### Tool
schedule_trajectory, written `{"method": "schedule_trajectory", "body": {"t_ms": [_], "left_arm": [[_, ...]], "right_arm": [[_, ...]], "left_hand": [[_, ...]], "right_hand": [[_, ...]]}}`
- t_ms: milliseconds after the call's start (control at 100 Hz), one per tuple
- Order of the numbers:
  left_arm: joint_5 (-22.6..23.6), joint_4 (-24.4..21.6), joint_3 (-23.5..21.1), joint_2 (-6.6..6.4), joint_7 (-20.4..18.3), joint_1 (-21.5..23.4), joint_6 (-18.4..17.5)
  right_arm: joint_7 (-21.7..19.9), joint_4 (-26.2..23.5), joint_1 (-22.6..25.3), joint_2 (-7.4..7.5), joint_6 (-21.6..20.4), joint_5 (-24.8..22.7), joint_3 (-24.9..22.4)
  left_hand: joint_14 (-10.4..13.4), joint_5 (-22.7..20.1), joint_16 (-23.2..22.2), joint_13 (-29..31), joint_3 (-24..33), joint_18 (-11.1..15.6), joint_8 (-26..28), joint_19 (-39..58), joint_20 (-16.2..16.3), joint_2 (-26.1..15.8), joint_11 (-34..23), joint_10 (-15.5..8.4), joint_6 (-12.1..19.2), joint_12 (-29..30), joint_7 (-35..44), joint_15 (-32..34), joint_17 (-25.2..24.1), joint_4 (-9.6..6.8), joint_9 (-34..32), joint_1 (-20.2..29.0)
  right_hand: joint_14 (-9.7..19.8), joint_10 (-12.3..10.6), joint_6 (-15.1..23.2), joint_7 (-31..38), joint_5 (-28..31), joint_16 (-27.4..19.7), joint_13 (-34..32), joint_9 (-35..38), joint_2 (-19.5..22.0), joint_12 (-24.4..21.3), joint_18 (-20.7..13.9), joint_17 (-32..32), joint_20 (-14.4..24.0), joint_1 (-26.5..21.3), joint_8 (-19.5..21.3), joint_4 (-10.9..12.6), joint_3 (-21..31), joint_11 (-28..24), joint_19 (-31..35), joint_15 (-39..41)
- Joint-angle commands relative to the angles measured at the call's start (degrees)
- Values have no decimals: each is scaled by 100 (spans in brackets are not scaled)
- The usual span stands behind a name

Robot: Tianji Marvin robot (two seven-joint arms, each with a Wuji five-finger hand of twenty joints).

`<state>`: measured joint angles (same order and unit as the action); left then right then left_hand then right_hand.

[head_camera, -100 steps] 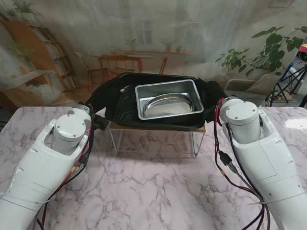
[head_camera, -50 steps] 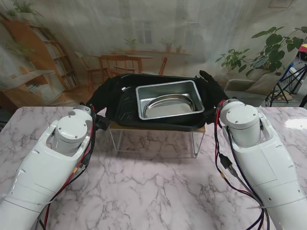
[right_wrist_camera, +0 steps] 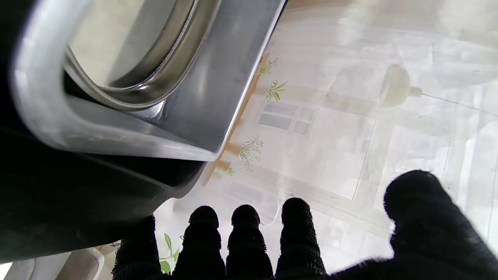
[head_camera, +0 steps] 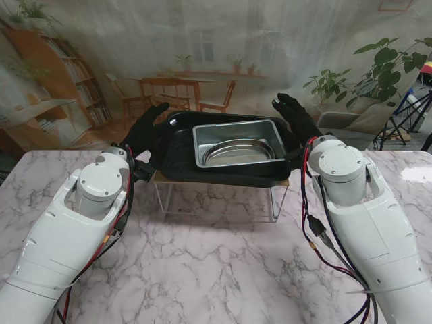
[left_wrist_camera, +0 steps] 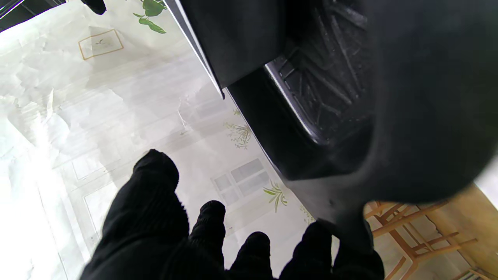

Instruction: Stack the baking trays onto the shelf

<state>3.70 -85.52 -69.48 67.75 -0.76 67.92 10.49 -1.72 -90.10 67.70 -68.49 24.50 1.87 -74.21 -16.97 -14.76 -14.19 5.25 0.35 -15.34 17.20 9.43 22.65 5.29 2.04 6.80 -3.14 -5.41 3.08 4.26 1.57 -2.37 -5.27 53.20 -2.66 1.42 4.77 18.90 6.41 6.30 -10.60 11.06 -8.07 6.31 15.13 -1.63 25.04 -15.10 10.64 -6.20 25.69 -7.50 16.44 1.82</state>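
A black baking tray (head_camera: 177, 150) rests on the small wire shelf (head_camera: 219, 181) at the far middle of the marble table. Inside it sits a rectangular silver tray (head_camera: 240, 128) holding an oval steel dish (head_camera: 236, 151). My left hand (head_camera: 147, 133), in a black glove, stands open just off the black tray's left end. My right hand (head_camera: 293, 117) stands open beside its right end. In the left wrist view the black tray (left_wrist_camera: 295, 97) lies close to the spread fingers (left_wrist_camera: 155, 202). In the right wrist view the silver tray (right_wrist_camera: 186, 101) is beside the straight fingers (right_wrist_camera: 245, 241).
The shelf has a wooden top edge and thin wire legs (head_camera: 275, 202). Marble table (head_camera: 216, 270) stretches between my two white arms. A printed backdrop hangs behind the shelf, and a tripod (head_camera: 405, 115) stands at the far right.
Both hands have opened a little wider beside the black tray's ends, rising slightly. The stack of trays stays on the shelf.
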Motion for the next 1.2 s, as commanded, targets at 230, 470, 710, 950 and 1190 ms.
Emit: {"method": "schedule_trajectory", "body": {"t_ms": [230, 470, 710, 950, 1190], "left_arm": [[110, -98, -196, 4, -57, 17, -114], [248, -271, -556, -59, -60, 249, -411], [398, -777, -1008, -100, 112, 899, -860], [318, -1192, -1336, -103, 316, 1595, -1616], [510, -1471, -1501, -111, 525, 2256, -2233]], "right_arm": [[-48, -249, 250, 56, -228, -239, -282], [-187, -663, 750, 200, -696, -727, -684], [-161, -1206, 1522, 275, -1499, -948, -1155], [-6, -1692, 2329, 284, -2342, -939, -1452], [236, -1919, 2964, 254, -3037, -865, -1452]], "left_hand": [[616, -7, -78, 103, -117, 288, 67, -207, 190, -75, -312, -215, 81, -266, 90, 40, -106, 115, -182, -22], [714, -313, -227, 258, -107, 418, 365, -141, 379, -203, -603, -20, -286, -615, 412, 118, -126, 96, -522, 117], [463, -819, -792, 798, -124, 278, 706, 225, 907, -551, -953, 223, -600, -1174, 726, 535, 227, 67, -1120, 374], [140, -1474, -1207, 1549, -120, -125, 916, 857, 1514, -704, -1405, 457, -836, -1538, 1061, 975, 670, 56, -2184, 470], [-17, -1815, -1338, 1922, -88, -198, 1480, 2891, 952, -607, -1615, 553, -891, -1642, 1352, 1263, 212, 46, -2673, 517]], "right_hand": [[269, -202, 16, 701, -62, -104, 85, -119, 29, 53, -691, -1, 196, 176, -110, 107, 98, -46, -20, -269], [-56, 76, -30, 1603, 174, 162, -275, -75, -80, 381, -522, 225, 358, 150, 52, 120, 269, -763, 92, -116], [-347, 353, -117, 1794, 712, 623, -821, -68, -193, 881, -255, 641, 712, 66, 447, 138, 521, -2022, 498, 290], [-420, 461, -187, 1815, 1087, 721, -962, 316, -253, 988, -142, 770, 754, -86, 517, 159, 704, -2358, 614, 572], [-420, 504, -205, 1691, 1521, 670, -996, 811, -320, 952, -44, 759, 684, -206, 532, 165, 828, -2279, 592, 659]]}}
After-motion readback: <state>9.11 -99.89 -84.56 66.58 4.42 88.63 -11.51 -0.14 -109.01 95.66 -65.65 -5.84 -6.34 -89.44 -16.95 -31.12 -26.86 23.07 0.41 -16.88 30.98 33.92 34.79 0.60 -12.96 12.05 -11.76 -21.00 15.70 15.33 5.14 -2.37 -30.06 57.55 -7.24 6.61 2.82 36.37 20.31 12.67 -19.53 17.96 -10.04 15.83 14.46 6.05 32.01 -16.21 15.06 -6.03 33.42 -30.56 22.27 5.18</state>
